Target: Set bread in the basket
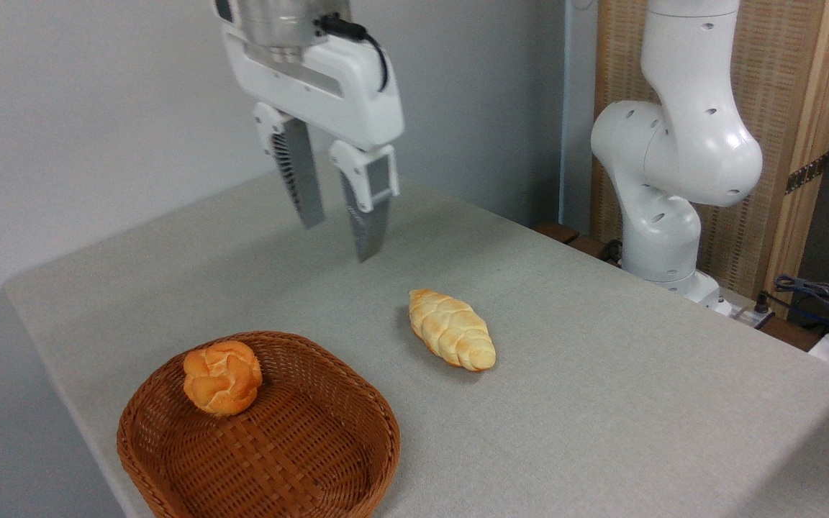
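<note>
The bread (451, 329), a pale yellow braided loaf with pointed ends, lies on the grey tablecloth near the middle of the table. The reddish-brown wicker basket (357, 403) sits at the front left. My gripper (339, 237) hangs in the air above the table, behind and to the left of the bread. It is open and holds nothing. Its fingers (369, 223) point down, well above the cloth.
A round orange knotted roll (222, 377) rests inside the basket at its back left. The arm's white base (663, 237) stands at the table's far right edge. Cables (817, 291) lie beyond the right edge. A grey wall runs behind the table.
</note>
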Robot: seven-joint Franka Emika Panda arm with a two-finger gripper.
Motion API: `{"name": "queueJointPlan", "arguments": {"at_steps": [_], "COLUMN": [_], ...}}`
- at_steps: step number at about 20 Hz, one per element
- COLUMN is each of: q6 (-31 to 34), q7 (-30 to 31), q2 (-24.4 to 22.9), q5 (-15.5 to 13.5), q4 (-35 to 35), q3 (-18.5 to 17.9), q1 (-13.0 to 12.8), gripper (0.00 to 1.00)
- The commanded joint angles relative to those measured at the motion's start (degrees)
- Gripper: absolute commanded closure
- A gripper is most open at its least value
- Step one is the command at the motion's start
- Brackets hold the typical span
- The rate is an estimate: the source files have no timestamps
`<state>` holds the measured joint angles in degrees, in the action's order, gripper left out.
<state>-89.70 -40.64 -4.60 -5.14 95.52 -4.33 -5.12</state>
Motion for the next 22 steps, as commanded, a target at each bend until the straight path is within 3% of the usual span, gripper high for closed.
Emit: {"name": "queueJointPlan", "arguments": {"at_steps": [1,4,7,9,12,14,16,19,22], "q6": [-4.2,-13.8,-14.5,-14.6,-14.8,-14.8,-14.8,-15.1,-15.1], "q7": [-0.4,-0.8,-10.7,-24.6,-55.5,-70.0,-76.8,-84.5,-84.6], "q2": [-12.3,-17.5,-17.9,-17.9,-17.6,-17.0,-16.2,-15.5,-15.6], "q5": [0.7,0.7,2.1,4.9,4.9,5.0,7.0,12.7,13.0], "q4": [16.9,26.7,29.6,31.5,31.9,33.2,34.0,35.4,36.1], "q3": [-1.4,-1.4,-1.4,-1.4,-1.4,-1.4,-1.4,-1.4,-1.4], "q1": [-1.0,-3.3,-5.4,-5.6,-5.8,-5.8,-5.8,-7.7,-8.0], "gripper": [0.0,0.0,0.0,0.0,0.0,0.0,0.0,0.0,0.0]}}
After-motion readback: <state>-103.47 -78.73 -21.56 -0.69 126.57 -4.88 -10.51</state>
